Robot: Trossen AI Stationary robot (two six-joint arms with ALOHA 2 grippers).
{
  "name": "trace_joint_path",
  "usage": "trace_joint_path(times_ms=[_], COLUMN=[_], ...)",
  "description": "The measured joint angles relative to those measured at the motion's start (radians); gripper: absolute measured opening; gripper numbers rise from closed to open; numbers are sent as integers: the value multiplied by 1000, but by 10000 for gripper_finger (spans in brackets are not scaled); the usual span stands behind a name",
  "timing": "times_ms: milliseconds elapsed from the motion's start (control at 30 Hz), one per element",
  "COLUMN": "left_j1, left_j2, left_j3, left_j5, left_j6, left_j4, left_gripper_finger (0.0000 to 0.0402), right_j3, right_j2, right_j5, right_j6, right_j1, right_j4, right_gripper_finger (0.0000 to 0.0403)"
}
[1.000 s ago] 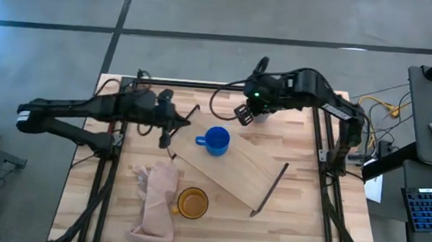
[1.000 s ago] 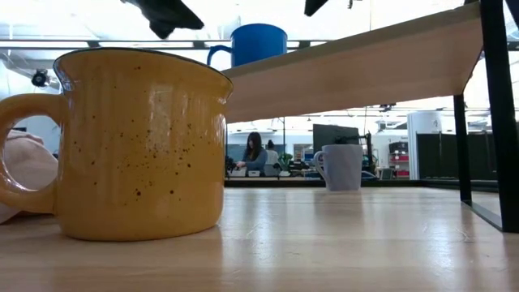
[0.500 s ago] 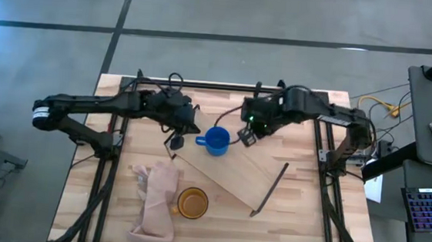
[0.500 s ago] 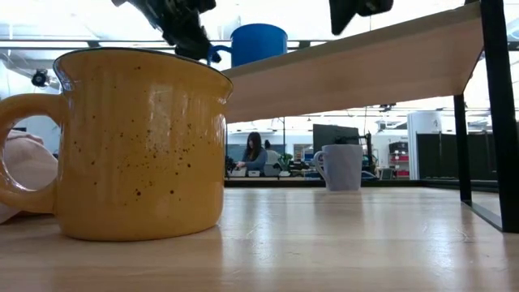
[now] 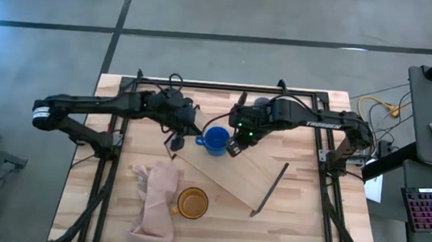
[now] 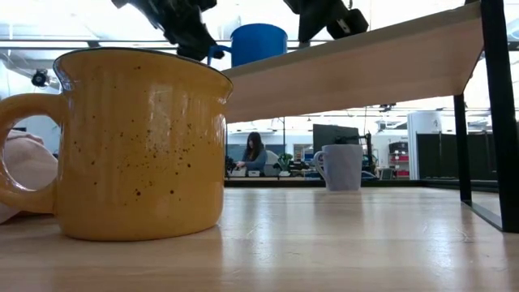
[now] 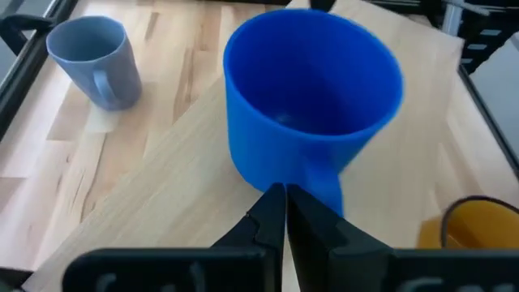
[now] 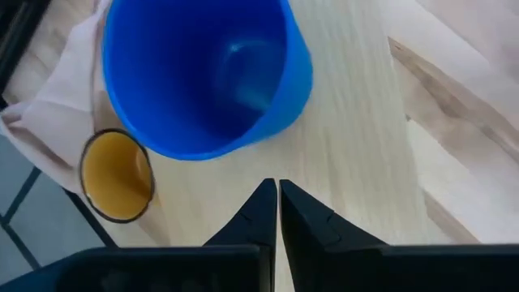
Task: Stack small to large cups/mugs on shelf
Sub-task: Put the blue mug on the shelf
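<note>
Both pincers flank the bright blue mug (image 5: 216,139) on the shelf (image 5: 235,173): the left pincer (image 7: 284,212), fingers pressed together, at its handle; the right pincer (image 8: 272,203), likewise closed and empty, just beside its rim.

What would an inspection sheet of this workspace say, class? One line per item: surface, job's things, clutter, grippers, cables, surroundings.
Surface: slatted wooden table, black frame at its edges.
Job's things: blue mug upright on the shelf; grey mug on the table beyond the shelf; yellow mug on the table in front of it.
Clutter: pink cloth beside the yellow mug.
Grippers: left gripper at the blue mug's handle, jaws shut; right gripper at its other side, jaws shut.
Cables: yellow and white leads off the table's right.
Surroundings: grey floor; a person at a desk far behind.
</note>
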Motion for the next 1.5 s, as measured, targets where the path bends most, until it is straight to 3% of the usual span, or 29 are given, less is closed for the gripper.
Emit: trace_joint_path(times_ms=[233,500,933,1500], left_j1=[-1,-22,-65,-79], left_j2=[53,-3,-27,-78], left_j3=[2,2,-52,-72], left_j5=[13,29,-12,-115], left_j6=[-27,-110,-210,-207], left_j4=[22,12,5,30], left_gripper_finger=[0,0,0,0], right_j3=[-1,-2,4,2], right_j2=[3,41,69,69], right_j5=[-14,-40,-17,-9], right_j6=[7,-50,-146,-183], right_j1=[7,8,-63,-82], right_j4=[22,67,91,89], right_gripper_finger=[11,11,11,11])
